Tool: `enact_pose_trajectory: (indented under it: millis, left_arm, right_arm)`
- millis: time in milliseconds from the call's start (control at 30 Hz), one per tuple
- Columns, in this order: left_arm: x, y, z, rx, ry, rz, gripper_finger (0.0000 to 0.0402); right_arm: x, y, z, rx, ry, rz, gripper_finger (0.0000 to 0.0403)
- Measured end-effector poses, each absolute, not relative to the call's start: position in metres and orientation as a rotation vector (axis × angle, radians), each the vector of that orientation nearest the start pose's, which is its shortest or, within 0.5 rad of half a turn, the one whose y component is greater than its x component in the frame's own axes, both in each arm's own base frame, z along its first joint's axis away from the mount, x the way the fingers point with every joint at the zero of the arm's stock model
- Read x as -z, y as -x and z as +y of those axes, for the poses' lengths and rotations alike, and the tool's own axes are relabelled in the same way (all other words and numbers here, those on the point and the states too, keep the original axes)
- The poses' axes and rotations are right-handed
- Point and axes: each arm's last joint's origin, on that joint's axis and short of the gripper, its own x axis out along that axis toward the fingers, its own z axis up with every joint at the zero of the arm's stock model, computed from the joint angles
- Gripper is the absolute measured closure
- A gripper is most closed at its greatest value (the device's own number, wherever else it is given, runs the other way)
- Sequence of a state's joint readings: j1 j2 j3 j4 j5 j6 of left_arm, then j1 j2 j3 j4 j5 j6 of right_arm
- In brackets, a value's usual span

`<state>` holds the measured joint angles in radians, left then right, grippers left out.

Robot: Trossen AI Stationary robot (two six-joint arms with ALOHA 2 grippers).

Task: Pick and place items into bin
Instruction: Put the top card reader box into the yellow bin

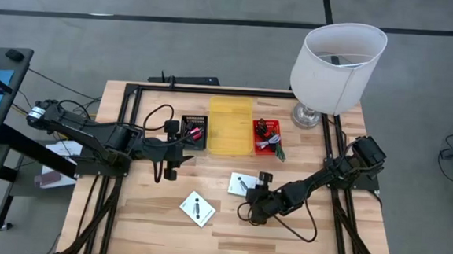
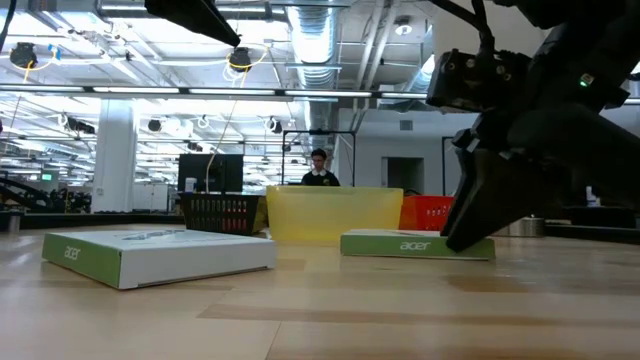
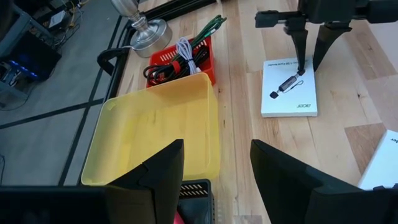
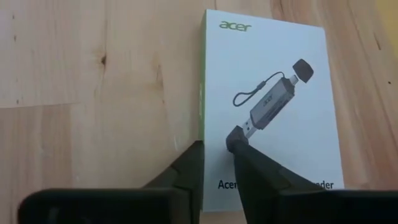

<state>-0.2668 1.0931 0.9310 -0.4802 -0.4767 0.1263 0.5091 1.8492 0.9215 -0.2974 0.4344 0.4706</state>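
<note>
Two white boxes on the table [image 1: 125, 231], neither yet in a bin. Nearest the front edge: the nearer box [image 1: 198, 209], lying flat, untouched, well apart from both arms.

Just behind it: the farther box [image 1: 241, 183], also flat, with the right gripper [image 1: 251, 193] poised tip-down over it. From the right wrist view, fingers [image 4: 249, 168] parted only narrowly and set across one long edge of that box. One tip over the printed top, the other at the rim beside bare wood. Nothing pinched; whether touching the card or just above it, not clear.

Judged as the reach-and-grasp step on the first of the two boxes. Next move, on that reading: the fingers closing on the box's edge. Then a firm squeeze, a lift clear of the wood and a carry toward the back of the table. Some risk of merely skidding the flat box along if closed from this stance.

Farther back: the left gripper [image 1: 176, 146], hovering by the black basket [image 1: 194, 130], fingers part open, holding nothing, idle. Beside that basket, the yellow bin [image 1: 232, 104], empty to the eye and the likely drop point. On its other side, the red basket [image 1: 260, 149] with bundled cords [image 1: 269, 136] inside. At the back corner on the right arm's side, the lamp [image 1: 337, 59], no part of the job. Beyond the table, in the low view, a person [image 2: 319, 168] far off in the room.
</note>
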Motion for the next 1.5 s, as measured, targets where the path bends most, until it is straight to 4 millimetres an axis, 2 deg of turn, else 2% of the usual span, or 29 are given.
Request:
enact_pose_trajectory:
  millis: [333,667,933,1200,1367,1500]
  left_arm:
    - [-0.302,-0.220,-0.047,-0.167,-0.349,0.613,0.0223]
    - [-0.302,-0.220,-0.047,-0.168,-0.345,0.612,0.0223]
    - [-0.302,-0.220,-0.047,-0.168,-0.345,0.612,0.0223]
    - [-0.302,-0.220,-0.047,-0.170,-0.338,0.611,0.0223]
    - [-0.302,-0.220,-0.047,-0.169,-0.338,0.611,0.0223]
    - [-0.302,-0.221,-0.047,-0.169,-0.338,0.612,0.0223]
  right_arm:
    - [-0.109,-0.285,0.146,0.172,0.114,1.065,0.0399]
    - [-0.112,-0.287,0.147,0.202,0.095,1.061,0.0402]
    - [-0.135,-0.296,0.155,0.245,0.200,1.121,0.0401]
    - [-0.164,-0.304,0.163,0.280,0.261,1.107,0.0401]
    - [-0.168,-0.302,0.162,0.295,0.285,1.144,0.0402]
    - [-0.167,-0.301,0.161,0.272,0.242,1.191,0.0396]
